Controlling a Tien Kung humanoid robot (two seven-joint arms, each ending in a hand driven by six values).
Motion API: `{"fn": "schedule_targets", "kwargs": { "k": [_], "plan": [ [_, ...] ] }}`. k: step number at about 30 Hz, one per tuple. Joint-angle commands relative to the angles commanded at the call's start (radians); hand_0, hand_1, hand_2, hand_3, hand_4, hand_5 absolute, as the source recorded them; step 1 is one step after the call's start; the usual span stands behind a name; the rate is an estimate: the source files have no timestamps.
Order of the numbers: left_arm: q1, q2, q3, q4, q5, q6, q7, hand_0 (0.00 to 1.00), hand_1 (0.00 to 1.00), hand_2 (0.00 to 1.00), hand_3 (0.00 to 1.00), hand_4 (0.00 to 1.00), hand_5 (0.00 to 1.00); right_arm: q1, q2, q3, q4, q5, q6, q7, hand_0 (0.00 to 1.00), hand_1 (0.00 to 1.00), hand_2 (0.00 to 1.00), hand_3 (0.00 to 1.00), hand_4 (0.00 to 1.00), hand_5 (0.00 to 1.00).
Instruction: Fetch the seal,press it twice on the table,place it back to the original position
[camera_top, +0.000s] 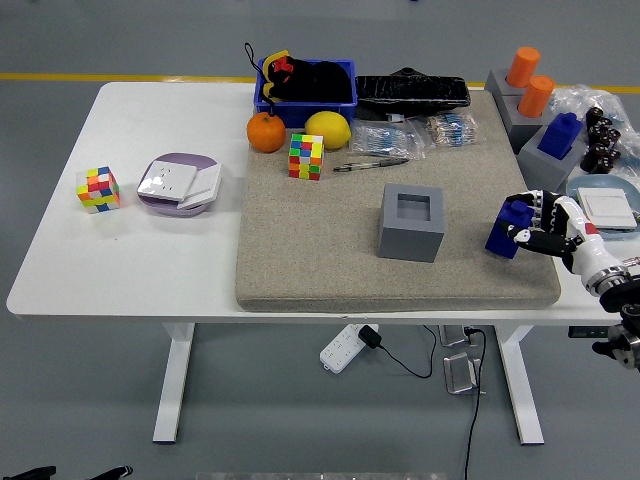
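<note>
at the right edge of the tan mat (330, 250), the right hand (550, 228) has its fingers curled around the blue seal (505, 228), which sits low over the mat, right of the grey hollow block (411, 222).

Looking like a robotics lab or test bay, not anybody's home. A white height-adjustable desk (60, 270) is sitting on a bare grey floor (100, 400) with a yellow line (100, 76) running across it, industrial-hall style. A power strip (341, 352) is lying on the floor by the desk with cables (470, 400) trailing off. The tabletop is carrying a tan felt mat (320, 250) and a random mix of test props: two Rubik's cubes (306, 156), an orange (265, 132), a lemon (327, 130), a blue plastic bin (305, 100), and grey blocks holding orange pegs (521, 66). A black-and-white robot hand (560, 225) is reaching in from the right.
</note>
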Motion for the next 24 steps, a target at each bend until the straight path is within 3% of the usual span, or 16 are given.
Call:
{"fn": "schedule_targets", "kwargs": {
  "k": [16, 24],
  "plan": [
    [0.004, -0.004, 0.007, 0.001, -0.016, -0.001, -0.004, 0.813, 0.785, 0.764, 0.8, 0.68, 0.416, -0.011, -0.001, -0.015, 0.001, -0.001, -0.003, -0.001, 0.569, 0.437, 0.443, 0.464, 0.669, 0.002],
    [0.001, -0.001, 0.009, 0.002, -0.018, -0.001, -0.004, 0.814, 0.785, 0.765, 0.8, 0.681, 0.416, -0.002, -0.016, 0.008, 0.07, 0.002, -0.002, -0.007, 0.565, 0.433, 0.44, 0.458, 0.672, 0.002]
  ]
}}
